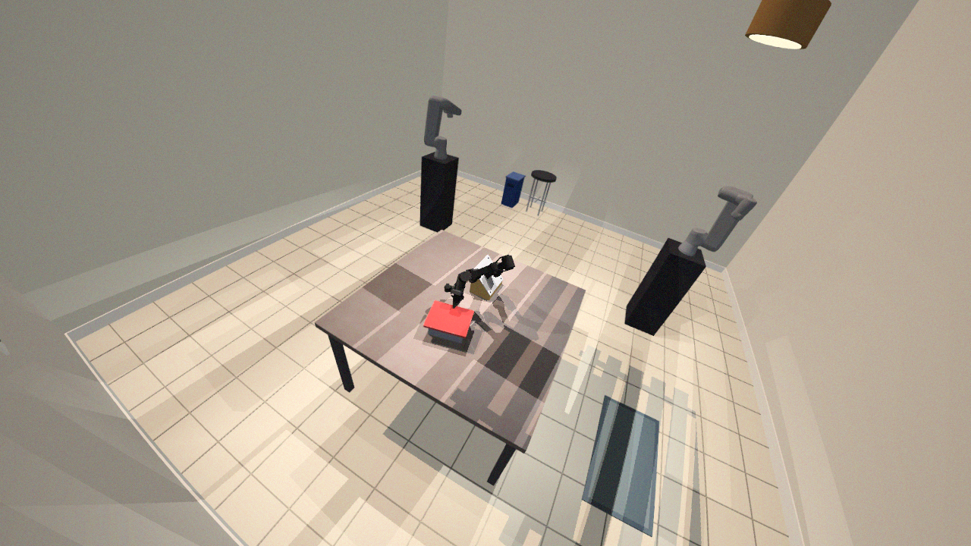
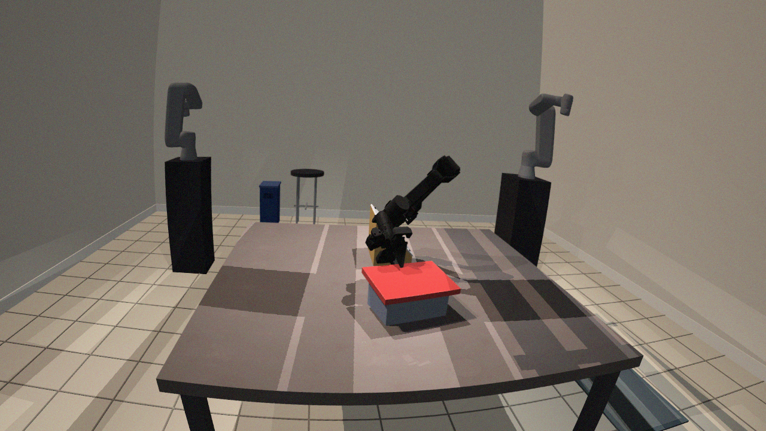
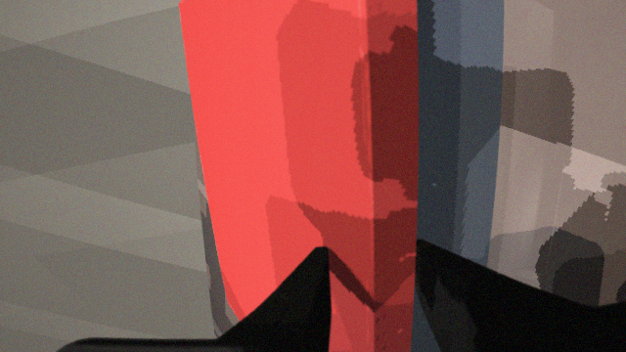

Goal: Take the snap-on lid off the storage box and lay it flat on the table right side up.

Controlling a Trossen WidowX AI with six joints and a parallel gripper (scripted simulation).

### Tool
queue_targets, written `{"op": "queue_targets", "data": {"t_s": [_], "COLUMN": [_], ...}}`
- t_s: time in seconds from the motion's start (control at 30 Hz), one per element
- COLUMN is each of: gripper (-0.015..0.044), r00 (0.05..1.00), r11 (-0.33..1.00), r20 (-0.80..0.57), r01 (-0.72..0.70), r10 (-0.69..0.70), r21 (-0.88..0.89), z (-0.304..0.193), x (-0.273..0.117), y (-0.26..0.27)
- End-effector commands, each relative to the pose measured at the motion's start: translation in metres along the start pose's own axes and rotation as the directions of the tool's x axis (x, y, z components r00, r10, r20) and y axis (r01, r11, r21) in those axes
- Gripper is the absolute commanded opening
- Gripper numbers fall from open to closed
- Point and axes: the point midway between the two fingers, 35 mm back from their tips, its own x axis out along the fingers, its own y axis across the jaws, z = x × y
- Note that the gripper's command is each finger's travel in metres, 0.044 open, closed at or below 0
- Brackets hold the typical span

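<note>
The red lid [image 1: 447, 318] [image 2: 412, 281] [image 3: 240, 122] lies right side up over the top of the blue-grey storage box [image 1: 444, 335] [image 2: 418, 310] [image 3: 481, 34]. The box stands on the table [image 1: 380, 332] [image 2: 240, 348]. My gripper [image 1: 455, 305] [image 2: 401, 265] [image 3: 368, 255] is shut on the lid's far edge, on the arm's side. In the wrist view one finger is over the lid's top face and the other is below its rim, beside the box wall. I cannot tell whether the lid's snaps are loose, or see any gap between lid and box.
A tan block with a white sloping panel [image 1: 483, 292] [image 2: 377, 258] stands behind the lid, beneath the arm. Off the table are two grey arms on black pedestals [image 1: 438, 193] [image 1: 665, 288], a blue bin [image 1: 513, 189] and a stool [image 1: 543, 176].
</note>
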Motion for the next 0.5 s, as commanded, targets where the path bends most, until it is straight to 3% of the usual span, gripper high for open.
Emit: {"op": "queue_targets", "data": {"t_s": [0.0, 0.47], "gripper": [0.0000, 0.0000], "r00": [1.000, 1.000], "r11": [1.000, 1.000], "r20": [0.001, 0.003], "r01": [0.001, -0.003], "r10": [-0.001, 0.003], "r21": [0.002, 0.000], "z": [0.0001, 0.0000], "x": [0.0013, -0.0072], "y": [0.0006, 0.0100]}}
